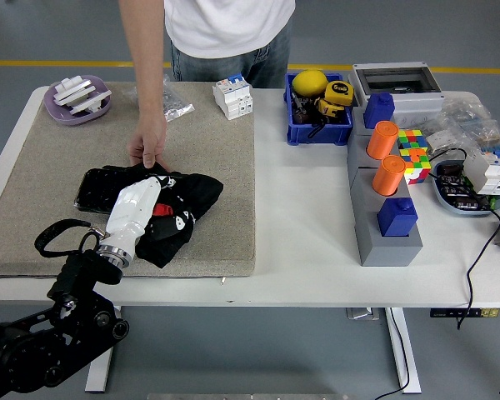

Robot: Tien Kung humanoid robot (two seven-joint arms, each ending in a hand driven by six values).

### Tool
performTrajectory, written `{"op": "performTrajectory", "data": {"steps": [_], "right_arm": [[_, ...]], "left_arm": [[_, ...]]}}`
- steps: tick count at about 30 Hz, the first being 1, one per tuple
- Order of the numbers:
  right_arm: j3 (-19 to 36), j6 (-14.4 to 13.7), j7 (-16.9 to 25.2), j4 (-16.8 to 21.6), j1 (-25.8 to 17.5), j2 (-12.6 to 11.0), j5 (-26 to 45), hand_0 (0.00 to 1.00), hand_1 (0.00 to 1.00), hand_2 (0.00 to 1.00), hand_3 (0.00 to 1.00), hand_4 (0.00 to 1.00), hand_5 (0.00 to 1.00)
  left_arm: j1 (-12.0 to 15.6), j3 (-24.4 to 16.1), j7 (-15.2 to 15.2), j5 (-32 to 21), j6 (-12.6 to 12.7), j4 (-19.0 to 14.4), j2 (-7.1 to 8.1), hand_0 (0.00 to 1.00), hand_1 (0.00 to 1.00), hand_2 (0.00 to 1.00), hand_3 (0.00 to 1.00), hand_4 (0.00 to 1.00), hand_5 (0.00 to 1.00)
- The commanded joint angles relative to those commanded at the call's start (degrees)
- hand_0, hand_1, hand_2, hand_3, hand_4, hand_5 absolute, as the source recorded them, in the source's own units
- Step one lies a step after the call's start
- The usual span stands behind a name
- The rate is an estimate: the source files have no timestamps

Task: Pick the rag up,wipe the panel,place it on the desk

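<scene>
Now left hand [160,210] on rag [186,202], panel's [96,188] right end covered

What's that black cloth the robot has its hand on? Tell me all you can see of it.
The rag is a soft, crumpled black cloth. It lies bunched on the beige mat, draped over the right end of the shiny black panel. The robot's white left hand presses on it. A person's hand steadies the panel's far edge beside it.

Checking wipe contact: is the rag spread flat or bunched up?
Bunched. The black rag lies crumpled in uneven folds under the left hand, over the right end of the dark panel, which a person's hand steadies.
</scene>
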Motion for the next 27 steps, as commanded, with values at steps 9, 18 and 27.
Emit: {"op": "performTrajectory", "data": {"steps": [9, 18, 27], "right_arm": [[-0.1, 0.0, 0.0, 0.0, 0.0, 0.0, 0.0, 0.705, 0.632, 0.684, 0.638, 0.998, 0.562], [0.0, 0.0, 0.0, 0.0, 0.0, 0.0, 0.0, 0.705, 0.631, 0.684, 0.637, 0.998, 0.562], [-0.1, 0.0, 0.0, 0.0, -0.1, 0.1, 0.1, 0.705, 0.631, 0.684, 0.638, 0.998, 0.561]], "left_arm": [[0.2, -3.0, -0.4, -1.0, 0.4, 2.8, 0.49, 0.295, 0.198, 0.463, 0.443, 0.154, 0.002], [0.5, -7.4, -0.7, -1.3, 0.5, 6.6, 1.09, 0.296, 0.199, 0.462, 0.443, 0.154, 0.002], [0.9, -11.2, -0.7, -1.0, 0.6, 8.6, 1.53, 0.296, 0.198, 0.461, 0.438, 0.141, 0.002]]}}
